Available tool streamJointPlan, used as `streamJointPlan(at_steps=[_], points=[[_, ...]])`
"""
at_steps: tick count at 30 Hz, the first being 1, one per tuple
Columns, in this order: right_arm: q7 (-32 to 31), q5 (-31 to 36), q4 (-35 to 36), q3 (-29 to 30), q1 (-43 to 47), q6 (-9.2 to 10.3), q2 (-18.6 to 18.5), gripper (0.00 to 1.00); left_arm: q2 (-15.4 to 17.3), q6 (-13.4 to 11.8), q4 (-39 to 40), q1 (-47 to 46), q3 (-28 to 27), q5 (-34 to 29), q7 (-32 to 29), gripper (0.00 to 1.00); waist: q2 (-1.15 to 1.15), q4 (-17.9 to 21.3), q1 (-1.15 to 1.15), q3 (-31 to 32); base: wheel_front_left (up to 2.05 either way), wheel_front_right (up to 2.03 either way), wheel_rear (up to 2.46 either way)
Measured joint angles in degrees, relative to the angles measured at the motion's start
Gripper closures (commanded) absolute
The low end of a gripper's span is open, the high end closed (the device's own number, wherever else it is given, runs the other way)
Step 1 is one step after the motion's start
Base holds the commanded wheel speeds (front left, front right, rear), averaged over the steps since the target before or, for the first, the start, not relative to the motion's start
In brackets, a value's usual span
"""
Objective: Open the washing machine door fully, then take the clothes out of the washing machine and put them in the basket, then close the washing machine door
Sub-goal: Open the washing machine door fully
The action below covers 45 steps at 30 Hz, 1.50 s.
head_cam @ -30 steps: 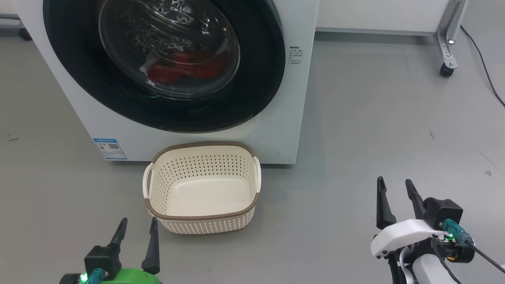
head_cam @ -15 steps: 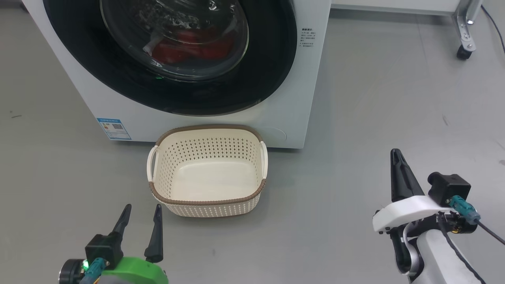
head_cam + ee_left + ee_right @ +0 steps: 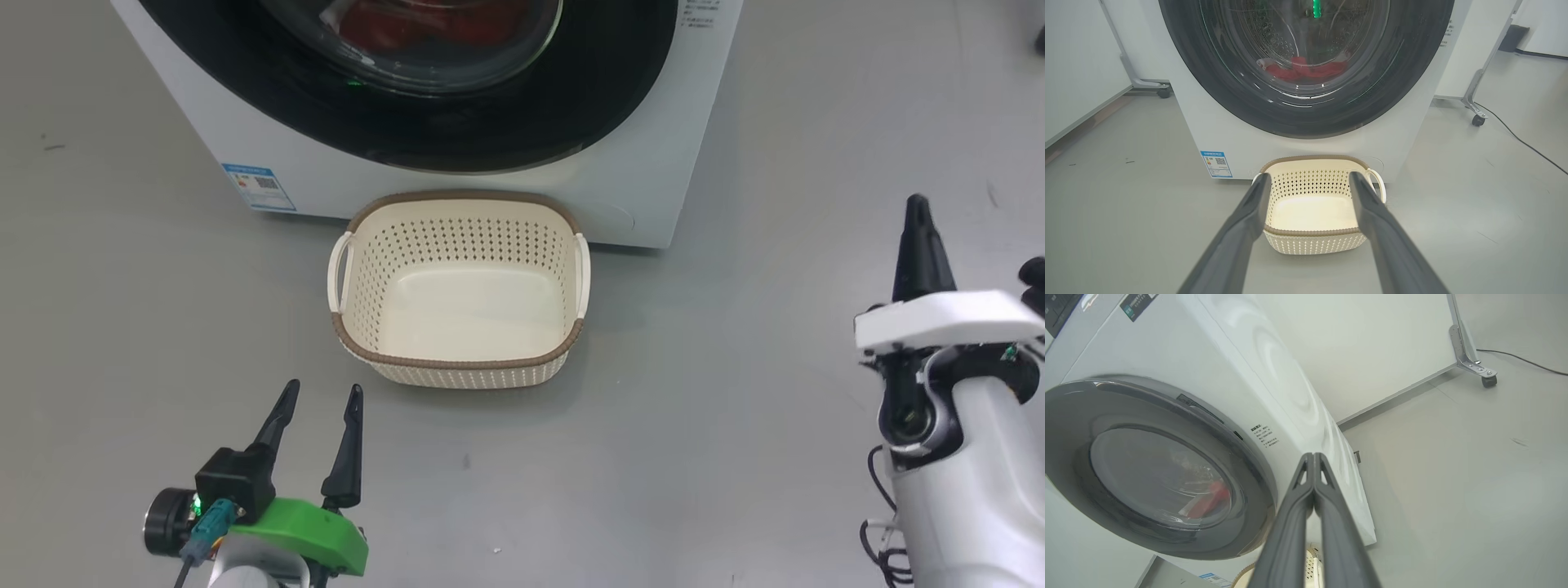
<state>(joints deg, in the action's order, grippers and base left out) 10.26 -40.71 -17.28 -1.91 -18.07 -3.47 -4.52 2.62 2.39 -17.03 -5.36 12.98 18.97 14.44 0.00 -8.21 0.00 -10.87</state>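
Head view: one washing machine [image 3: 653, 122] is standing on a smooth grey floor [image 3: 735, 408], with one blue sticker [image 3: 259, 186] showing low on its white front. The washing machine door [image 3: 457, 131] is sitting shut, and the clothes [image 3: 441, 20] are lying behind its glass as a red heap; how many pieces there are cannot be told. One basket [image 3: 457, 359] is sitting upright and empty on the floor just in front of the machine, below the door. Its long axis is running left to right along the machine's front, with two white handles at its short ends. The left gripper [image 3: 324, 387] is hovering near the basket's front left corner, apart from it, with fingers spread wide and holding nothing. The right gripper [image 3: 918, 212] is hanging well off to the basket's right, fingers pressed together on nothing and pointing towards the machine.

Left wrist view: the two spread fingers are framing the basket, which is facing the camera with one long side. The red garments are resting at the bottom of the steel drum behind the closed door. White panels on a wheeled metal frame [image 3: 1474, 110] are standing around the machine, and one dark cable [image 3: 1515, 136] is trailing across the floor at the right.

Right wrist view: the closed fingers are pointing at the machine's corner. The door is lying flush against the front, and a sliver of the basket's rim is showing at the bottom edge.
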Motion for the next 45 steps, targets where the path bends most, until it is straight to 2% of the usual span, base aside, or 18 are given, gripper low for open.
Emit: streamJointPlan(at_steps=[5, 13, 36, 45], points=[[-2.88, -5.43, 0.92, 3.76, -4.92, -0.16, -0.22, 1.0, -0.1, 0.45, 0.02, -1.64, 1.1, 0.0, 0.0, 0.0, 0.0, -1.73, 0.0, -2.99, 0.0, 0.0, 0.0], [-7.14, -10.14, 2.19, 8.1, -12.65, 0.26, -2.87, 1.0, -0.21, 0.53, 0.83, -4.85, 3.13, 1.24, 0.0, 0.0, 0.0, -4.86, 0.0, -7.85, 0.0, 0.0, 0.0], [-18.68, -15.96, 3.8, 8.46, -35.45, 6.56, -5.0, 1.0, -0.81, 0.36, 2.22, -11.81, 8.58, 7.47, 0.0, 0.0, 0.0, -12.34, 0.0, -20.86, 0.0, 0.0, 0.0], [-23.74, -19.79, 2.38, 7.78, -41.17, 7.72, -4.16, 1.0, -1.08, 0.15, 2.79, -13.7, 9.53, 9.81, 0.0, 0.0, 0.0, -14.56, 0.01, -23.54, 0.0, 0.0, 0.0]])
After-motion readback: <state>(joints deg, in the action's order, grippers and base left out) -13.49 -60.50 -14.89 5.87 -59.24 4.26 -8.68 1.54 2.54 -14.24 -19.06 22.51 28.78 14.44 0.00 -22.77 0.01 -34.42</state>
